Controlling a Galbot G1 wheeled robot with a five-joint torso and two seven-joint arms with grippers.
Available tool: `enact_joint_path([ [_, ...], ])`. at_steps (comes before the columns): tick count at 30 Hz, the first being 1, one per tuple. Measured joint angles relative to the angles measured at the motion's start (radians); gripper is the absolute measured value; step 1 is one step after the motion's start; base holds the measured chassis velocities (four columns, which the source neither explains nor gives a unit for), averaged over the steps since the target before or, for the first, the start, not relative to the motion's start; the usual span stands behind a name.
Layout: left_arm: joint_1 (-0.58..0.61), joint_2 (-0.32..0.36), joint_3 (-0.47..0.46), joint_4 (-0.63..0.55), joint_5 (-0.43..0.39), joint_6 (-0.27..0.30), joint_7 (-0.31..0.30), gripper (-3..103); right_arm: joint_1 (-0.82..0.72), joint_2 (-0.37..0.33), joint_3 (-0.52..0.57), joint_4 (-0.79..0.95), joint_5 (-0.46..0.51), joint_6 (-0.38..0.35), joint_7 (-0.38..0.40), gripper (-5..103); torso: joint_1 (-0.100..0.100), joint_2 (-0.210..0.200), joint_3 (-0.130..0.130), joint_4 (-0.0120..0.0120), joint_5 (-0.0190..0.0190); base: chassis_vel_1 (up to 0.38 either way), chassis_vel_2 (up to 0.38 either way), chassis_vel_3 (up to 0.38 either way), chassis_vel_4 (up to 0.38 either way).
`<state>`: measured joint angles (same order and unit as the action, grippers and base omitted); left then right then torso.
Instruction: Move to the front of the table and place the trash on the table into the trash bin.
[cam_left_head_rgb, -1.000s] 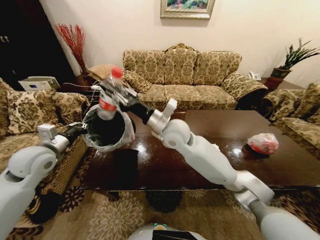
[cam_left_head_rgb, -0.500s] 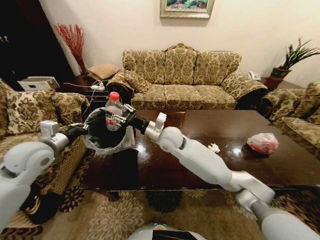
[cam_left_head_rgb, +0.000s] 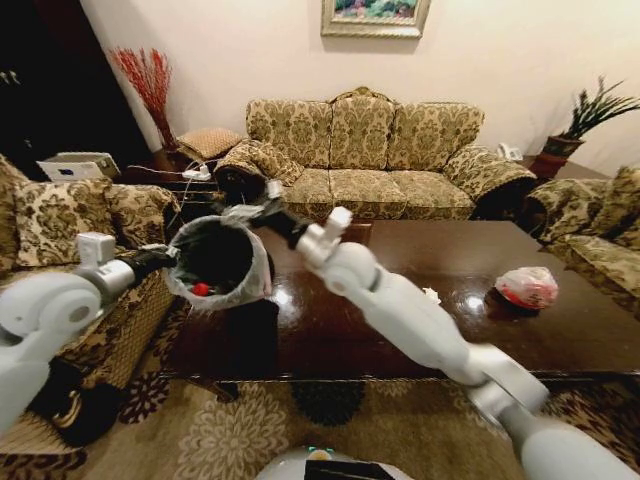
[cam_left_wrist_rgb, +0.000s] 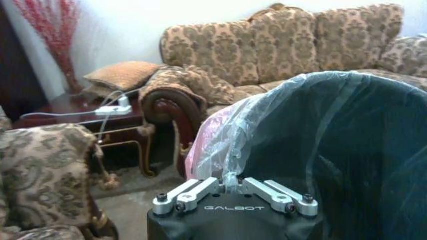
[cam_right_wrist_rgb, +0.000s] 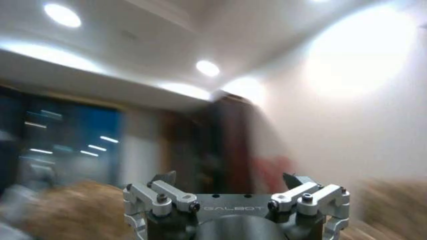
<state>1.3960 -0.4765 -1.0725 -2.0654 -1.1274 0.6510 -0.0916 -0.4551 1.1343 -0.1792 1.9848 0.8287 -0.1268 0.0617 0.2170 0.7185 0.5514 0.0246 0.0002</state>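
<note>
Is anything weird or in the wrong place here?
The trash bin isn't on the floor: the left pincer holds its bag-lined rim in the air, beside the table. A knotted bag and paper wad lie on the table. The right pincer is open.

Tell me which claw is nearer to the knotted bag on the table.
Right. The right claw is above the trash bin's far rim; the left claw grips its near rim, farther from the knotted bag.

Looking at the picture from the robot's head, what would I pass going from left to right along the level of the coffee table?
Left hand gripping the bin's bag, then the trash bin with the bottle's red cap inside, then the white paper wad on the table, then the pink-white knotted bag.
</note>
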Motion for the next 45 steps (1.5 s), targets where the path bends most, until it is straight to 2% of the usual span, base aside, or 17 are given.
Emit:
enact_joint_path([
  [1, -0.007, 0.002, -0.006, 0.013, -0.002, 0.000, 0.000, 0, -0.066, -0.034, 0.045, 0.030, -0.002, -0.025, 0.034, 100, 0.000, 0.000, 0.000, -0.0003, 0.0004, 0.000, 0.000, 0.000, 0.000],
  [2, -0.007, 0.002, -0.006, 0.013, -0.002, 0.000, 0.000, 0, -0.066, -0.034, 0.045, 0.030, -0.002, -0.025, 0.034, 100, 0.000, 0.000, 0.000, -0.0003, 0.0004, 0.000, 0.000, 0.000, 0.000],
  [4, -0.016, 0.003, -0.013, 0.031, 0.003, -0.002, 0.006, 0, -0.192, -0.086, 0.130, 0.098, 0.010, -0.058, 0.101, 100, 0.000, 0.000, 0.000, -0.0007, 0.0005, 0.000, 0.000, 0.000, 0.000],
  [6, -0.017, 0.003, -0.014, 0.036, 0.010, -0.005, 0.009, 0, -0.236, -0.102, 0.157, 0.120, 0.011, -0.060, 0.116, 100, 0.000, 0.000, 0.000, -0.0005, 0.0004, 0.000, 0.000, 0.000, 0.000],
  [8, -0.017, 0.000, -0.014, 0.042, 0.030, -0.011, 0.014, 0, -0.373, -0.127, 0.234, 0.168, -0.012, -0.053, 0.126, 100, 0.000, 0.000, 0.000, 0.0000, 0.0000, 0.000, 0.000, 0.000, 0.000],
  [10, -0.017, -0.013, -0.014, 0.036, 0.047, -0.016, 0.016, 0, -0.510, -0.121, 0.312, 0.208, -0.076, -0.047, 0.126, 100, 0.000, 0.000, 0.000, 0.0001, -0.0004, 0.000, 0.000, 0.000, 0.000],
  [14, -0.015, -0.027, -0.014, 0.020, 0.068, -0.026, 0.016, 0, -0.609, -0.096, 0.367, 0.237, -0.133, -0.036, 0.126, 100, 0.000, 0.000, 0.000, 0.0002, -0.0003, -0.018, -0.013, 0.028, 0.019],
  [17, -0.013, -0.036, -0.013, -0.008, 0.077, -0.048, 0.016, 0, -0.724, -0.060, 0.422, 0.253, -0.210, -0.011, 0.115, 100, 0.000, 0.000, 0.000, 0.0001, -0.0003, -0.085, -0.092, 0.100, 0.092],
  [26, -0.005, -0.057, -0.009, -0.037, 0.082, -0.069, 0.014, 0, -0.773, -0.047, 0.444, 0.235, -0.237, 0.010, 0.115, 100, 0.000, 0.000, 0.000, 0.0002, -0.0002, -0.189, -0.181, 0.216, 0.192],
  [28, -0.004, -0.058, -0.009, -0.045, 0.084, -0.069, 0.014, 0, -0.774, -0.041, 0.442, 0.228, -0.243, 0.009, 0.137, 100, 0.000, 0.000, 0.000, 0.0001, 0.0004, -0.277, -0.267, 0.277, 0.268],
  [30, -0.005, -0.057, -0.009, -0.054, 0.090, -0.072, 0.014, 0, -0.774, -0.033, 0.438, 0.204, -0.251, 0.008, 0.185, 100, 0.000, 0.000, 0.000, 0.0000, -0.0009, -0.308, -0.300, 0.291, 0.293],
  [33, -0.006, -0.055, -0.010, -0.059, 0.094, -0.074, 0.014, 0, -0.770, -0.032, 0.438, 0.182, -0.248, 0.006, 0.206, 100, 0.000, 0.000, 0.000, -0.0001, -0.0003, -0.291, -0.294, 0.268, 0.260],
  [34, -0.008, -0.052, -0.010, -0.065, 0.097, -0.079, 0.014, 0, -0.756, -0.031, 0.438, 0.144, -0.242, 0.002, 0.227, 100, 0.000, 0.000, 0.000, -0.0004, 0.0011, -0.178, -0.225, 0.153, 0.190],
  [37, -0.009, -0.051, -0.011, -0.077, 0.097, -0.085, 0.015, 0, -0.729, -0.029, 0.435, 0.083, -0.237, -0.003, 0.249, 100, 0.000, 0.000, 0.000, -0.0006, 0.0016, -0.125, -0.140, 0.126, 0.163],
  [39, -0.010, -0.054, -0.011, -0.091, 0.098, -0.087, 0.015, 0, -0.679, -0.022, 0.425, -0.012, -0.232, -0.021, 0.261, 100, 0.000, 0.000, 0.000, -0.0006, -0.0001, -0.029, -0.054, 0.018, 0.015],
  [41, -0.010, -0.055, -0.011, -0.093, 0.098, -0.087, 0.015, 0, -0.668, -0.020, 0.422, -0.035, -0.233, -0.024, 0.261, 100, 0.000, 0.000, 0.000, -0.0006, -0.0004, 0.000, 0.000, 0.000, 0.000],
  [45, -0.010, -0.057, -0.007, -0.098, 0.100, -0.087, 0.013, 0, -0.623, -0.005, 0.409, -0.163, -0.225, -0.046, 0.256, 100, 0.000, 0.000, 0.000, 0.0010, -0.0014, 0.051, 0.064, -0.020, -0.040],
])
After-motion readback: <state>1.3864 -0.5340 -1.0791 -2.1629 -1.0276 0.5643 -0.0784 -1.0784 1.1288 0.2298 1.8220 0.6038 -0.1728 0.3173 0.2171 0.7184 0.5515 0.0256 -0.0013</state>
